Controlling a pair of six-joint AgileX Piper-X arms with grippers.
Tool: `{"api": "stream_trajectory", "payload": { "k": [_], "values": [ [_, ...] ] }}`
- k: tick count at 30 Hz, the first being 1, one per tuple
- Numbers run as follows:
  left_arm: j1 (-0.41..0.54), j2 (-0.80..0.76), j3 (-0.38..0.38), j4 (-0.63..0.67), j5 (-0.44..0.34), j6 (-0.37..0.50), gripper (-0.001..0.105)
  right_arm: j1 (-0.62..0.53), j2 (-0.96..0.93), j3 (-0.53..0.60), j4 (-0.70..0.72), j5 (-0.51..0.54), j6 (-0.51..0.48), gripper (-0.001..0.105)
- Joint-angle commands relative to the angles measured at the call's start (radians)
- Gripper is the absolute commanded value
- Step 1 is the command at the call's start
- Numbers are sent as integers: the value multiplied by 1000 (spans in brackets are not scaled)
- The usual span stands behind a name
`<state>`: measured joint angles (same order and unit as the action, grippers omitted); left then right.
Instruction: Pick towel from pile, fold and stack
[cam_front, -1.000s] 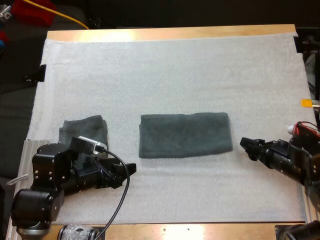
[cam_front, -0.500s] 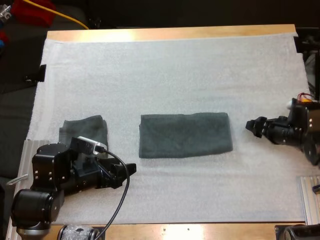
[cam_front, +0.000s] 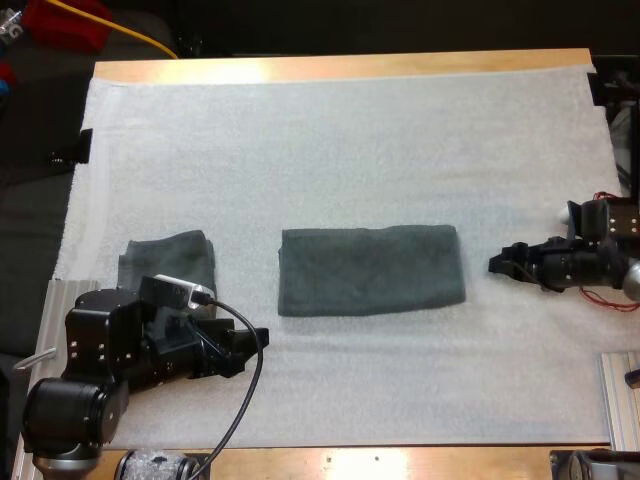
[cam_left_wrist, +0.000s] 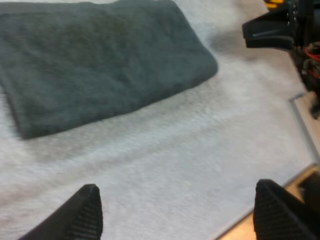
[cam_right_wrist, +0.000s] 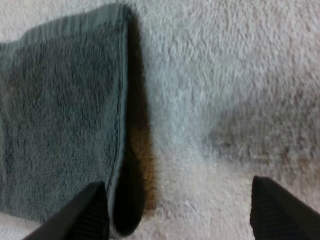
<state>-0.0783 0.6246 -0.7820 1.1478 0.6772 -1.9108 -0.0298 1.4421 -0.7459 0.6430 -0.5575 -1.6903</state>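
though open, right gripper (cam_front: 497, 263) nearer towel (cam_front: 370, 270)

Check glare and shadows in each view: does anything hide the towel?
High view: bright glare on the table along its far wooden edge; the centre towel is evenly lit. Right wrist view: a dark shadow runs along that towel's edge on the mat, hiding nothing. Left wrist view: a soft shadow on the mat beside the right gripper.

Robotics lab workbench, wooden table (cam_front: 340, 67) under white mat (cam_front: 340, 150), aluminium mounting rails (cam_front: 620, 395) at edges.
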Motion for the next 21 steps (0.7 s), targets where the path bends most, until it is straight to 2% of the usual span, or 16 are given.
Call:
{"api": "stream_trajectory", "payload": {
  "k": [1,10,14,17,21],
  "values": [
    [1,-2,-5,-11,-17,1,62,-3,9,-10,-22,-32,-18,59],
    [1,1,-5,-102,-18,-58,62,-3,94,-10,-102,-83,-13,59],
    [1,1,-5,-115,-18,-60,62,-3,125,-10,-131,-98,-11,59],
    [1,1,-5,-120,-18,-62,62,0,151,-10,-135,-147,-8,59],
    [1,1,-5,-121,-15,-66,62,12,188,-10,-144,-179,31,59]
  ]
}}
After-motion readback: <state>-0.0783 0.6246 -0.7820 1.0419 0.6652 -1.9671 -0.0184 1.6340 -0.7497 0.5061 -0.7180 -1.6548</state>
